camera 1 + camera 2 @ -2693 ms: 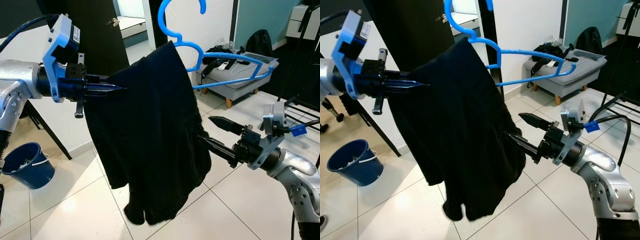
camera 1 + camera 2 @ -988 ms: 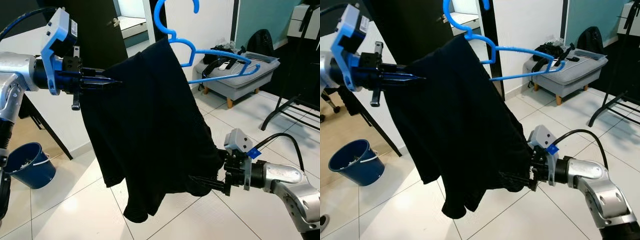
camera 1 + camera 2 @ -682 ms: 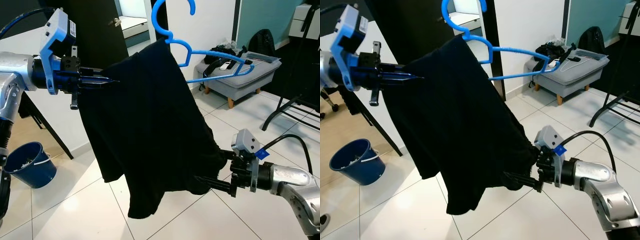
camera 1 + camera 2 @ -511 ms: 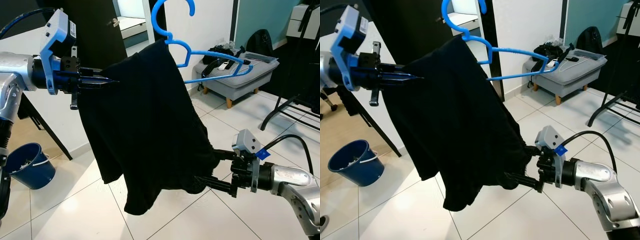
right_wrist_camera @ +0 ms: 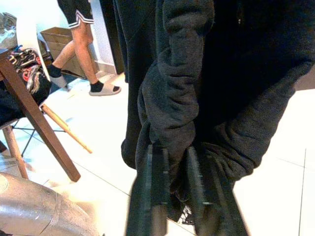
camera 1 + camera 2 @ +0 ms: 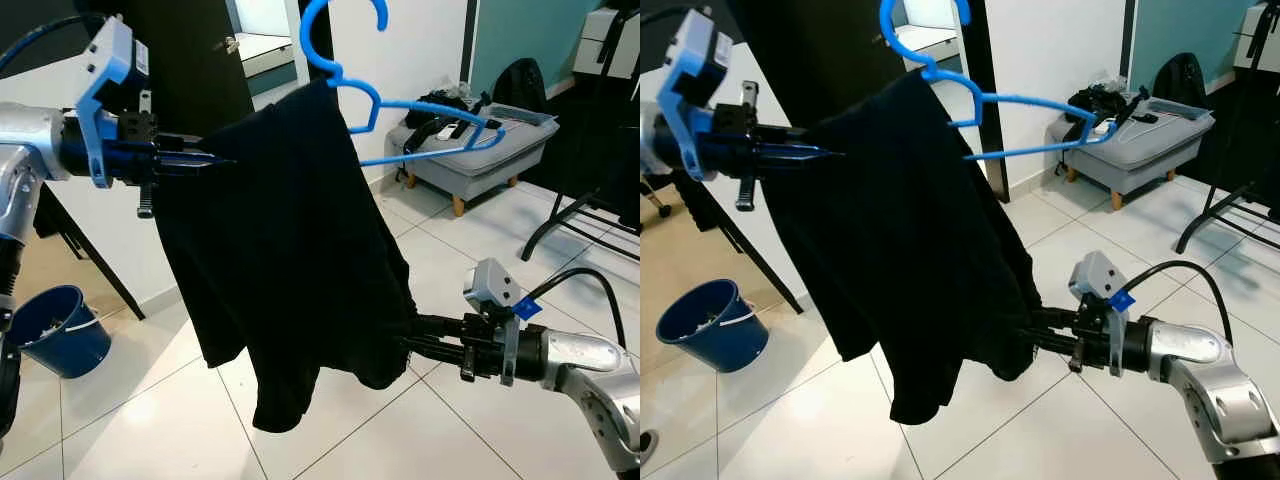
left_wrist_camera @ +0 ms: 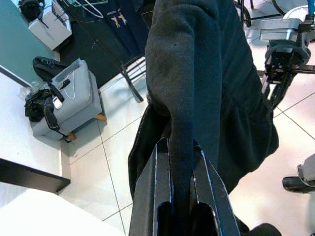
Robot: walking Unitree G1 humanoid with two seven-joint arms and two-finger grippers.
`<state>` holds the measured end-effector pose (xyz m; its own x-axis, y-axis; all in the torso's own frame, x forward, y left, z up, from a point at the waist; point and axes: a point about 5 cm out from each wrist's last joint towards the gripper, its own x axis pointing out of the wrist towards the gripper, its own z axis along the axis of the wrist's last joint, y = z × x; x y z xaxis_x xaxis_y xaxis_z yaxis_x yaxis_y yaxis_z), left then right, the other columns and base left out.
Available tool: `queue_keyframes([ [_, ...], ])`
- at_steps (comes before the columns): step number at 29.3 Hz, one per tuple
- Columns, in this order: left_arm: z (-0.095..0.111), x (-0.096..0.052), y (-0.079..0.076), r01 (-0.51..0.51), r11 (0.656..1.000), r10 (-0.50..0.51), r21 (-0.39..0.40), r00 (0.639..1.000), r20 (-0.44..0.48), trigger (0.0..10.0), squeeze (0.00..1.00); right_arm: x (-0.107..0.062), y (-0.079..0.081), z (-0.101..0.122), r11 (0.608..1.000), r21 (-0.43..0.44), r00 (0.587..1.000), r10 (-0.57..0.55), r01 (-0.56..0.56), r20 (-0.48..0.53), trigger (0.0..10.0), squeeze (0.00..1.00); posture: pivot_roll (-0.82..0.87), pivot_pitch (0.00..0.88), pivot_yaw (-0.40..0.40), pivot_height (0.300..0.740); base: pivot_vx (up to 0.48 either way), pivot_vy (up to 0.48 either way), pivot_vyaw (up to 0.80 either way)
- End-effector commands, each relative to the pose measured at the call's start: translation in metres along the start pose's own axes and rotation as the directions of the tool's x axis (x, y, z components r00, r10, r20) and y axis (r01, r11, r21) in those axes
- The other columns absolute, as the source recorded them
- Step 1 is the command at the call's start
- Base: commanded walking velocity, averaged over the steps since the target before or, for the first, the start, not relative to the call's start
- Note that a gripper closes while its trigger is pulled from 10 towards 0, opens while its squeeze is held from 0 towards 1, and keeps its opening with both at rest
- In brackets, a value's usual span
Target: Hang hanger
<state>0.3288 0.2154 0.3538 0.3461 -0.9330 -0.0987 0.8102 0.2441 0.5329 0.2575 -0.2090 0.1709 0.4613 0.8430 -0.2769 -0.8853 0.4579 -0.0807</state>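
Note:
A blue plastic hanger (image 6: pixel 425 105) is held up in the air with a black garment (image 6: pixel 280 250) draped over its left half; its hook (image 6: pixel 335 55) points up. At the upper left, my left gripper (image 6: pixel 215 160) is shut on the garment's top fold, and the cloth shows pinched between its fingers (image 7: pixel 160 196). Low on the right, my right gripper (image 6: pixel 410 335) reaches into the garment's lower edge. A bunched fold (image 5: pixel 172 123) sits squeezed between the right fingers (image 5: pixel 153 187). The hanger's right arm is bare.
A blue bucket (image 6: pixel 50 330) stands on the tiled floor at the left. A grey bench (image 6: pixel 480 150) with bags on it is at the back right, beside a black rack's legs (image 6: pixel 570 210). A dark door (image 6: pixel 200 70) is behind. A person's legs (image 5: pixel 83 44) stand nearby.
My right gripper swung down from beside the garment to its lower edge, then rose slightly and closed on the cloth. The left gripper has stayed put, holding the top.

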Motion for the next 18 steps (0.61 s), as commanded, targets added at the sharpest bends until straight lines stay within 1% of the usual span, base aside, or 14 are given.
queue_keyframes([
  [1, 0.006, -0.007, 0.005, -0.036, 0.999, 0.035, 0.018, 0.999, 0.023, 10.0, 0.00, 0.001, 0.003, 0.000, 1.000, -0.002, 1.000, 0.019, -0.019, -0.002, 0.0, 0.00, -0.06, 0.000, 0.180, 0.736, 0.000, 0.000, 0.00],
  [9, 0.006, -0.007, 0.006, -0.039, 0.999, 0.039, 0.017, 0.999, 0.030, 10.0, 0.00, -0.002, 0.002, -0.003, 1.000, -0.013, 1.000, 0.009, -0.009, -0.029, 0.0, 0.00, -0.06, 0.000, 0.178, 0.736, 0.000, 0.000, 0.00],
  [10, 0.005, -0.008, 0.006, -0.043, 0.999, 0.043, 0.014, 0.999, 0.028, 10.0, 0.00, -0.005, 0.000, -0.001, 1.000, -0.020, 1.000, -0.004, 0.003, -0.029, 0.0, 0.00, -0.06, 0.000, 0.178, 0.736, 0.000, 0.000, 0.00],
  [14, 0.004, -0.009, 0.006, -0.046, 0.999, 0.046, 0.012, 0.999, 0.026, 10.0, 0.00, -0.007, -0.002, 0.000, 1.000, -0.025, 1.000, -0.013, 0.012, -0.028, 0.0, 0.00, -0.06, 0.000, 0.178, 0.736, 0.000, 0.000, 0.00],
  [16, -0.009, -0.015, 0.001, -0.026, 1.000, 0.025, -0.014, 0.998, -0.051, 10.0, 0.00, -0.025, -0.023, 0.008, 0.984, -0.085, 0.987, -0.157, 0.155, -0.016, 0.0, 0.00, -0.06, 0.000, 0.176, 0.736, 0.000, 0.000, 0.00],
  [17, -0.016, -0.019, -0.003, -0.007, 0.999, 0.003, -0.041, 0.996, -0.087, 10.0, 0.00, -0.037, -0.037, 0.013, 0.959, -0.119, 0.965, -0.261, 0.257, -0.012, 0.0, 0.00, -0.06, 0.000, 0.179, 0.736, 0.000, 0.000, 0.00],
  [18, -0.016, -0.019, -0.003, -0.007, 0.999, 0.003, -0.041, 0.996, -0.087, 10.0, 0.00, -0.037, -0.037, 0.013, 0.959, -0.119, 0.965, -0.261, 0.257, -0.012, 0.0, 0.00, -0.06, 0.000, 0.179, 0.736, 0.000, 0.000, 0.00],
])
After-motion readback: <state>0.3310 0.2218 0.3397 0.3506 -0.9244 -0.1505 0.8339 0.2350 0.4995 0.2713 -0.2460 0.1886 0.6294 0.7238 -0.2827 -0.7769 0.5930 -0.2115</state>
